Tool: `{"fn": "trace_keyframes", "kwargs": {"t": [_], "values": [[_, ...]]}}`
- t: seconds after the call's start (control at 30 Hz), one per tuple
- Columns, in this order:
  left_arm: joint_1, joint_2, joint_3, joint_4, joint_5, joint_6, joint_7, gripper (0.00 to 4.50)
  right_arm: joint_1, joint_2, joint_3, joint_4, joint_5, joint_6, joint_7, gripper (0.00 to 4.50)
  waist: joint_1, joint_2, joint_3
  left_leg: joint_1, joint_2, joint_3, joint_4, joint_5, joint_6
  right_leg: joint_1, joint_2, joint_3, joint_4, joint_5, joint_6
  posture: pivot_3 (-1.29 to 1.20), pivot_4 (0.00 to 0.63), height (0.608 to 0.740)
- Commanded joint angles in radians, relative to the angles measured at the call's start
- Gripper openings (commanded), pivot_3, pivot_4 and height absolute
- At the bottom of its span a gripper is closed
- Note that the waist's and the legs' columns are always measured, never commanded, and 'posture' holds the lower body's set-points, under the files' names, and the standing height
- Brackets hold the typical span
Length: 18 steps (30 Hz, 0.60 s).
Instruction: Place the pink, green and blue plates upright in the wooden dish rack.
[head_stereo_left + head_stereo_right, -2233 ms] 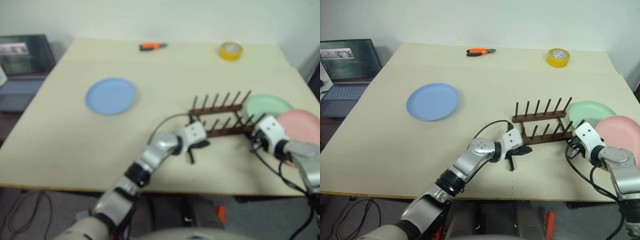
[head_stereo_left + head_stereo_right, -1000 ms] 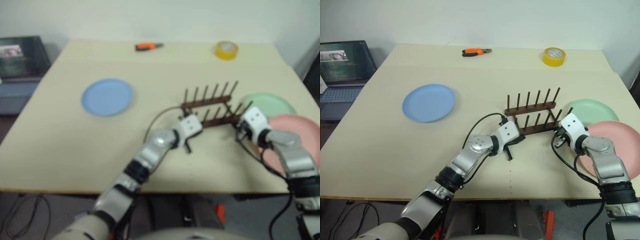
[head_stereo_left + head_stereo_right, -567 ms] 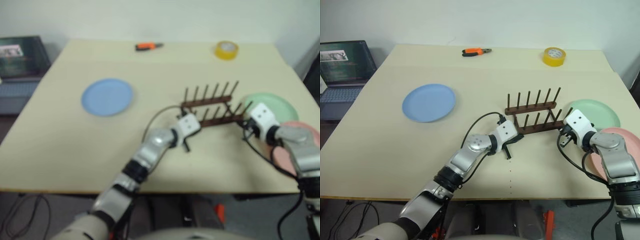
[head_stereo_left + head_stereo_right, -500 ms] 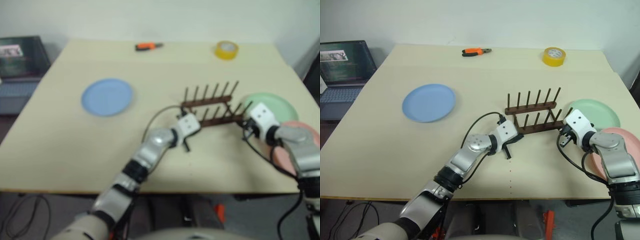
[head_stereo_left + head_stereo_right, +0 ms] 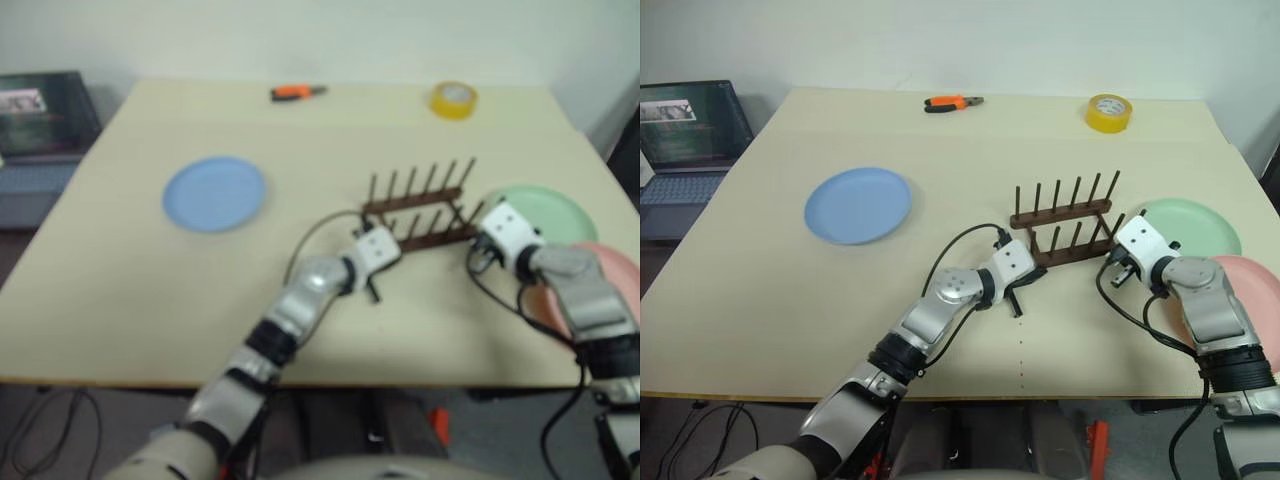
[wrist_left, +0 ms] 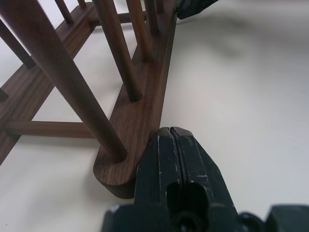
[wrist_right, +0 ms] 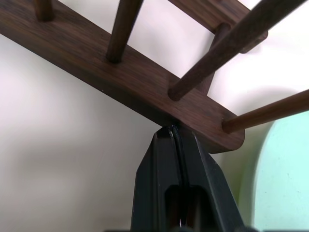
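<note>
On table, three plates, one wooden dish rack, two closed end effectors

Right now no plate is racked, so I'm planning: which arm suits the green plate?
Right. The right gripper sits at the rack end beside the green plate; the left gripper is farther.

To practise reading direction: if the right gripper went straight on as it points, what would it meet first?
The rack: the shut right gripper already sits at its near rail.
</note>
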Motion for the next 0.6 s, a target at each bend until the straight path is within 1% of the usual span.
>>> {"fn": "trace_keyframes", "kwargs": {"t": [0.03,0.2,0.47,0.6], "values": [[-0.014,-0.009,0.017,-0.005,0.009,-0.019,0.028,0.02,-0.028,0.008,-0.004,0.001,-0.012,-0.021,-0.012,0.02,0.000,0.000,0.000,0.000,0.000,0.000,0.000,0.000,0.000,0.000,0.000,0.000,0.000,0.000,0.000,0.00,0.150,0.740],[-0.024,-0.012,0.026,0.010,0.022,-0.017,0.076,0.02,-0.035,0.023,-0.001,0.000,-0.019,-0.024,-0.005,0.02,0.000,0.000,0.000,0.000,0.000,0.000,0.000,0.000,0.000,0.000,0.000,0.000,0.000,0.000,0.000,0.00,0.150,0.740],[-0.062,-0.019,0.071,0.065,0.053,-0.034,0.225,0.02,-0.059,0.049,0.016,0.030,-0.027,-0.048,-0.010,0.02,0.000,0.000,0.000,0.000,0.000,0.000,0.000,0.000,0.000,0.000,0.000,0.000,0.000,0.000,0.000,0.00,0.150,0.740],[-0.068,-0.025,0.086,0.074,0.050,-0.047,0.241,0.02,-0.088,0.067,0.019,0.076,-0.039,-0.079,-0.029,0.02,0.000,0.000,0.000,0.000,0.000,0.000,0.000,0.000,0.000,0.000,0.000,0.000,0.000,0.000,0.000,0.00,0.150,0.740]]}}
